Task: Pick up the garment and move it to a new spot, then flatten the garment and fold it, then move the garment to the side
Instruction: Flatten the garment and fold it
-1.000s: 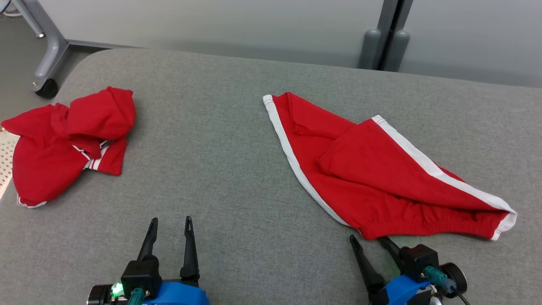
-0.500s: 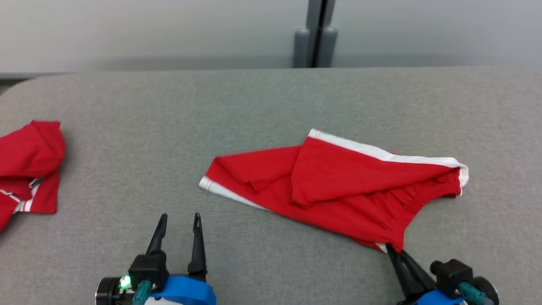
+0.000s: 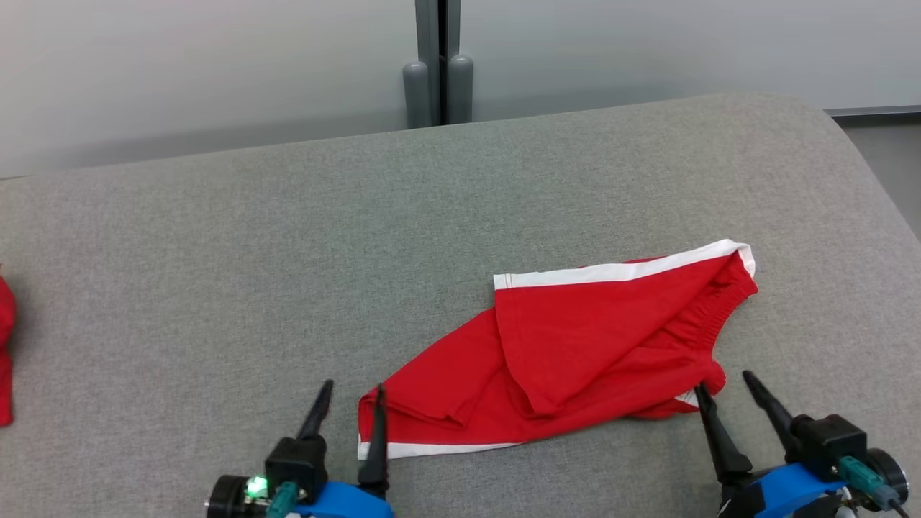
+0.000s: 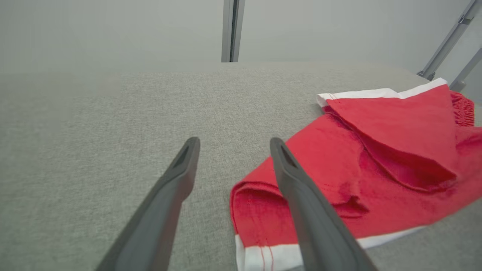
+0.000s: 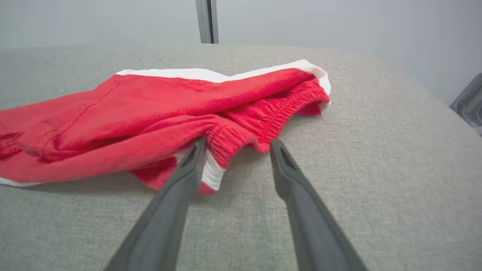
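Note:
The garment [image 3: 575, 352] is a pair of red shorts with white side stripes, lying loosely folded over itself on the grey table [image 3: 216, 288]. My left gripper [image 3: 352, 388] is open at the garment's leg hem; its right finger overlaps the hem corner. In the left wrist view the left gripper [image 4: 234, 142] has bare table and the garment's hem corner between its fingers, with the rest of the garment [image 4: 376, 150] to the right. My right gripper [image 3: 723, 381] is open at the elastic waistband corner. In the right wrist view the right gripper [image 5: 238, 142] has a waistband fold of the garment [image 5: 150, 109] between its tips, ungripped.
Another red garment [image 3: 3, 352] shows at the far left edge. A grey post [image 3: 437, 79] stands behind the table against a pale wall. The table's rounded right edge [image 3: 863, 158] drops to the floor. A metal frame [image 4: 444, 45] stands off to the right.
My right gripper shut on the waistband corner, dragged the garment round, and now stands open, having let go. The head view has swung to the right. The left gripper stayed open.

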You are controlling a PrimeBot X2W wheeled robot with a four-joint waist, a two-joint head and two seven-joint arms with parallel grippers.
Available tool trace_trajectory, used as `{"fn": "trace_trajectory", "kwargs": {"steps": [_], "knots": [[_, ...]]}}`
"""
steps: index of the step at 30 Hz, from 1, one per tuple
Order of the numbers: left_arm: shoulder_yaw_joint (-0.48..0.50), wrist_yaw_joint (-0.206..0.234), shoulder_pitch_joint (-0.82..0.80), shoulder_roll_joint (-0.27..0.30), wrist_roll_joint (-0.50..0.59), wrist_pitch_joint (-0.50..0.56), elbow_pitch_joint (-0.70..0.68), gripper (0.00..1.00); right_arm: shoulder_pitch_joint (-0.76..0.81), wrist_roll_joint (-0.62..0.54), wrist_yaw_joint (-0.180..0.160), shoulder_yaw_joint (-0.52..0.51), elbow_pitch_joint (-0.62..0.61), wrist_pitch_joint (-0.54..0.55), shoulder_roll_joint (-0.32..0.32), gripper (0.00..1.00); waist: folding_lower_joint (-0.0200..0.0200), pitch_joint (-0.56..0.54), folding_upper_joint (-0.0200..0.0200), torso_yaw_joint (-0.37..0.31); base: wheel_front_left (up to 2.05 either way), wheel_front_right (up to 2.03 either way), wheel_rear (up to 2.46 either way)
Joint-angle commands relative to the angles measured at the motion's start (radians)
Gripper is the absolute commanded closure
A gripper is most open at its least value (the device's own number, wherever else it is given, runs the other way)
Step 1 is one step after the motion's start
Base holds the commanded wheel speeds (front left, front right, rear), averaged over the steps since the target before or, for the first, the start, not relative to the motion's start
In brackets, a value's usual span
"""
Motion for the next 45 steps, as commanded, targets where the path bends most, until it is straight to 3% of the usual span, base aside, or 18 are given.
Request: {"fn": "trace_trajectory", "kwargs": {"steps": [1, 3, 11, 16, 23, 24, 25, 26, 32, 37, 45], "knots": [[-0.011, -0.011, 0.000, 0.000, -0.006, -0.003, 0.006, 0.00, -0.009, -0.005, 0.000, -0.011, -0.005, -0.001, 0.001, 0.00, 0.0000, 0.001, 0.0000, 0.003, 0.00, 0.00, 0.00], [-0.044, -0.045, 0.003, 0.000, 0.004, -0.003, 0.036, 0.00, -0.005, -0.014, 0.000, -0.035, -0.002, -0.001, 0.007, 0.00, 0.0000, 0.002, 0.0000, 0.007, 0.00, 0.00, 0.00], [-0.163, -0.085, -0.036, -0.001, 0.096, -0.003, 0.078, 0.00, 0.015, -0.048, 0.000, -0.094, -0.014, -0.001, 0.032, 0.00, 0.0000, 0.009, 0.0000, -0.002, 0.00, 0.00, 0.00], [-0.231, -0.085, -0.068, 0.001, 0.127, -0.003, 0.086, 0.00, 0.011, -0.051, 0.000, -0.102, -0.012, -0.001, 0.043, 0.00, 0.0000, 0.021, 0.0000, -0.026, 0.00, 0.00, 0.00], [-0.262, -0.051, -0.115, -0.001, 0.100, -0.003, 0.220, 0.00, -0.003, -0.047, 0.000, -0.080, -0.005, -0.001, 0.046, 0.00, 0.0000, 0.033, 0.0000, -0.075, 0.00, 0.00, 0.00], [-0.262, -0.046, -0.118, 0.000, 0.095, -0.003, 0.232, 0.15, -0.004, -0.046, 0.000, -0.077, -0.006, -0.001, 0.046, 0.00, 0.0000, 0.033, 0.0000, -0.080, 0.00, 0.00, 0.00], [-0.264, -0.042, -0.121, 0.000, 0.084, -0.003, 0.239, 0.63, -0.004, -0.044, 0.000, -0.079, -0.007, -0.001, 0.046, 0.00, 0.0000, 0.035, 0.0000, -0.083, 0.00, 0.00, 0.00], [-0.262, -0.040, -0.128, 0.000, 0.075, -0.003, 0.237, 1.00, -0.003, -0.043, 0.000, -0.079, -0.010, -0.001, 0.047, 0.00, 0.0000, 0.038, 0.0000, -0.085, 0.00, 0.00, 0.00], [-0.213, -0.016, -0.145, 0.000, 0.039, -0.003, 0.100, 1.00, 0.002, -0.039, 0.000, -0.085, -0.017, -0.001, 0.052, 0.00, 0.0000, 0.050, 0.0000, -0.082, 0.00, 0.00, 0.00], [-0.117, 0.001, -0.158, 0.000, 0.008, -0.003, 0.011, 1.00, -0.008, -0.037, 0.000, -0.085, -0.022, -0.001, 0.056, 0.00, 0.0000, 0.063, 0.0000, -0.075, 0.00, 0.00, 0.00], [0.044, 0.022, -0.294, 0.007, 0.021, -0.003, 0.116, 1.00, -0.045, -0.029, 0.000, -0.047, -0.036, -0.001, 0.064, 0.00, 0.0000, 0.117, 0.0000, -0.089, 0.00, 0.00, 0.00]]}}
